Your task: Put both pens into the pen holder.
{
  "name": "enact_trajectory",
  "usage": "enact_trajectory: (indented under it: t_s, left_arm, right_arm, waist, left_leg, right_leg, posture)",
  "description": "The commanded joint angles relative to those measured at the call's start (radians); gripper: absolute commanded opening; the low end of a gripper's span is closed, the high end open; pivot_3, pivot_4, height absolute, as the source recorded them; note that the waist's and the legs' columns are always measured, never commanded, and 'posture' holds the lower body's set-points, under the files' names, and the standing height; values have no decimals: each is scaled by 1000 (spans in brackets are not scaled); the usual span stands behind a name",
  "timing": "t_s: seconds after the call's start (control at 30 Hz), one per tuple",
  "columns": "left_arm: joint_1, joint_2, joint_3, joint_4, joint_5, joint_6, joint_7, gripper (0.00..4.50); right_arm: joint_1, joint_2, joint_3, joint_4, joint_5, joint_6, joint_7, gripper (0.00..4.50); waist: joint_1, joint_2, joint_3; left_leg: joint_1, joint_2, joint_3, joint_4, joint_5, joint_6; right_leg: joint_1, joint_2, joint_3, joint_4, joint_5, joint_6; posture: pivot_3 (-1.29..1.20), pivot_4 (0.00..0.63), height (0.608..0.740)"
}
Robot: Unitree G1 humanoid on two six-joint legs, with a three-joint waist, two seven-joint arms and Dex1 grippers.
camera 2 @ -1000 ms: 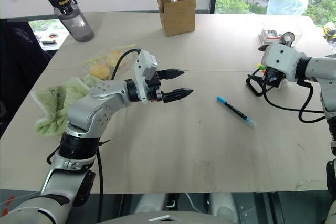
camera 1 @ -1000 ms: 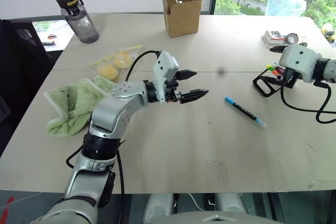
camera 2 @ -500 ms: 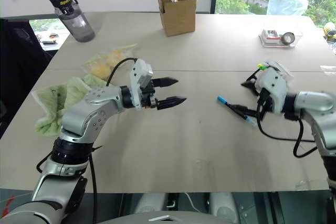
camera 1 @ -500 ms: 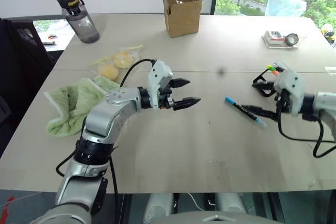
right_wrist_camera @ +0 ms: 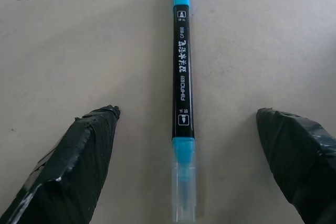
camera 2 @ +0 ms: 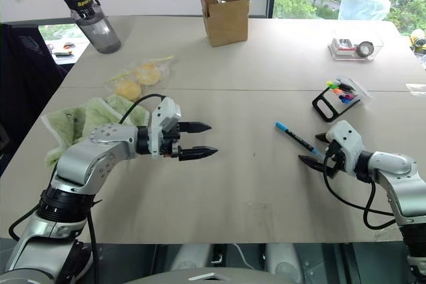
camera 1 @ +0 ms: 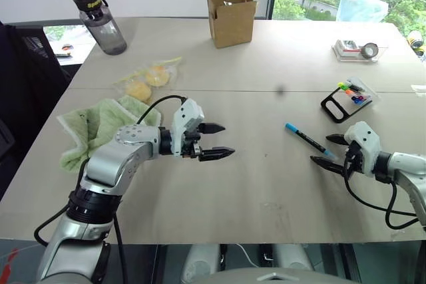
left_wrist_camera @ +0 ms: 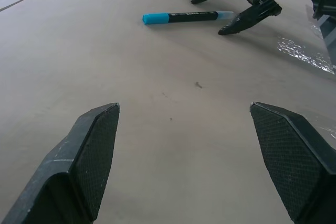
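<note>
On the pale table [camera 1: 266, 51], the light-blue pen [camera 1: 309, 141] is seen lying flat at about three o'clock from the centre, its clear-capped end pointed toward the right gripper [camera 1: 329, 151]. That gripper is held low with its two black fingers spread wide to either side of the pen's near end; the pen is not touched. In the right wrist view the pen [right_wrist_camera: 182, 93] is shown lengthwise between the fingertips [right_wrist_camera: 89, 145], with table visible on both sides of the barrel. The pen holder [camera 1: 348, 98] is found beyond the pen, at about two o'clock, with coloured marker tips visible in it. The left gripper [camera 1: 216, 141] is held above the table near its centre, jaws apart and empty. A green cloth [camera 1: 100, 128] is placed at nine o'clock, a cardboard box [camera 1: 231, 16] at twelve, and a bottle [camera 1: 100, 21] at eleven.
</note>
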Motion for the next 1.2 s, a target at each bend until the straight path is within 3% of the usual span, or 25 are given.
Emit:
enact_trajectory:
  t_s: [0.03,0.2,0.27,0.43,0.6,0.8,1.13,1.2]
  left_arm:
    - [3,7,33,-42,-22,-1,-5,4136]
    - [3,1,45,-36,-33,2,9,4136]
    - [4,-8,52,-33,-41,7,16,4136]
    - [11,-120,104,-38,-117,70,127,4136]
    - [0,-373,271,-40,-413,208,343,4136]
    - [4,-566,349,-30,-664,262,537,4136]
    - [-6,-602,350,-25,-854,276,622,4136]
    - [-1,-607,344,-39,-890,271,637,3561]
  right_arm:
    - [15,3,-14,18,0,-10,1,3684]
    - [25,3,-7,31,-9,-26,3,1268]
    - [23,5,-6,30,-9,-30,1,111]
    - [-6,37,-17,-9,41,-21,7,42]
    - [-56,142,-62,-149,226,58,-2,42]
    - [-107,233,-32,-323,412,176,-43,42]
    - [-167,321,24,-415,509,232,-112,42]
    - [-172,324,30,-419,515,236,-117,0]
  waist:
    - [0,0,0]
    - [0,0,0]
    - [0,0,0]
    - [-1,0,0]
    - [-3,0,0]
    - [1,0,0]
    - [0,0,0]
    - [0,0,0]
  left_leg:
    - [0,0,0,0,0,0]
    - [1,0,0,0,0,0]
    - [1,0,0,0,0,0]
    - [3,0,0,0,0,0]
    - [3,2,-1,1,0,0]
    - [2,1,-3,1,0,0]
    - [3,-1,-4,1,0,0]
    - [3,-1,-4,1,0,0]
  right_leg:
    - [0,0,0,0,0,0]
    - [1,0,0,0,0,0]
    - [1,0,0,0,0,0]
    - [3,0,0,0,0,0]
    - [3,-4,0,1,0,0]
    - [4,-4,-2,1,0,0]
    - [5,-3,-3,0,0,0]
    - [5,-1,-3,0,0,0]
  posture:
    - [0,150,736]
    - [0,150,736]
    - [0,150,736]
    - [0,150,736]
    - [0,150,736]
    - [0,150,736]
    - [0,150,736]
    - [0,150,736]
